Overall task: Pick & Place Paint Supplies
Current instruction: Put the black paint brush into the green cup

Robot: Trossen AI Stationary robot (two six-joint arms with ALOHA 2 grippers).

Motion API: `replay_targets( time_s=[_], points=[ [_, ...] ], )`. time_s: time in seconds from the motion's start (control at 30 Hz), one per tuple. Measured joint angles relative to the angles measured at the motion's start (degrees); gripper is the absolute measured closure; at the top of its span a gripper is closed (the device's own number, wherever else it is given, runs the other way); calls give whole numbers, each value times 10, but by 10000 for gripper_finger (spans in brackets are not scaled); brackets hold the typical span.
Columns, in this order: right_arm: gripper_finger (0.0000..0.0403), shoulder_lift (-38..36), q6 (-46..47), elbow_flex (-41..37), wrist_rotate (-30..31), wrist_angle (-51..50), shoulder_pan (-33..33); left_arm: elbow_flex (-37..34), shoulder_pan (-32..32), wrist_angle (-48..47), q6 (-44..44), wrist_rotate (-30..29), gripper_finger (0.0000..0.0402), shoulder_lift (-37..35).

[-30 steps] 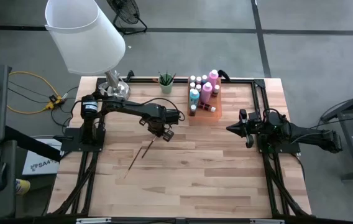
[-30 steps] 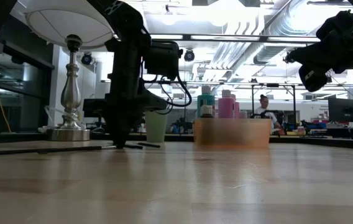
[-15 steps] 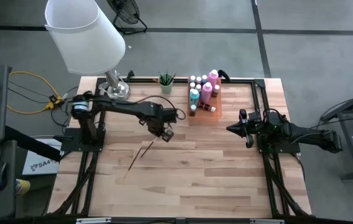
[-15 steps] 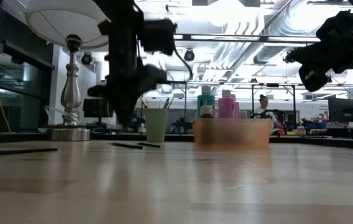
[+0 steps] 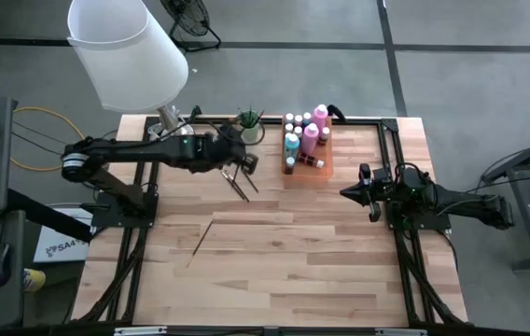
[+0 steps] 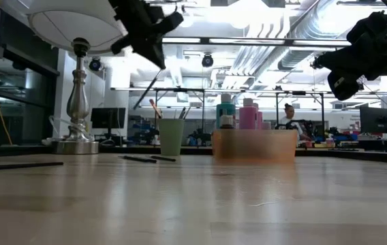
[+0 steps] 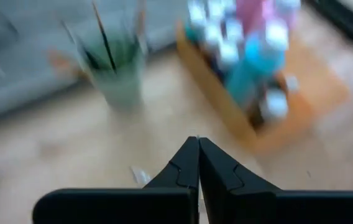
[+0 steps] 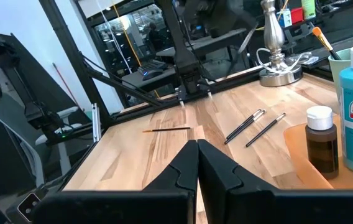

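Left gripper, pinched on a brush, hangs just beside the cup. Likely light, stiff and slippery: grip mid-handle. Right gripper waits well apart, closed and empty.

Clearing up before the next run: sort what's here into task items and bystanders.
Job: paint bottles, orange tray, green brush cup, loose paintbrushes, held paintbrush in the left pincer.
Lying about: lamp, yellow cable.
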Motion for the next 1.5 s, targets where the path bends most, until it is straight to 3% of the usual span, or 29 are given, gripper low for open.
replay_targets(
  time_s=[0.1,0.2,0.3,0.43,0.57,0.67,0.9,1.2,1.5],
  points=[
    [401,0,0,0,0,0,0,0,14,43,89,-69,401,-3],
    [401,0,0,0,0,0,0,0,46,86,175,-75,401,-1],
    [401,0,0,0,0,0,0,-25,77,177,270,-65,401,0],
    [401,0,0,0,0,0,0,-83,112,357,401,-9,401,1],
    [401,0,0,0,0,0,0,-140,144,481,484,14,401,1],
    [401,0,0,0,0,0,0,-165,164,534,508,20,401,1],
    [401,0,0,0,0,0,0,-172,202,605,543,116,401,1],
    [401,0,0,0,0,0,0,-172,259,633,518,213,401,43],
    [401,0,0,0,0,0,0,-172,272,631,508,238,398,58]
  ],
)
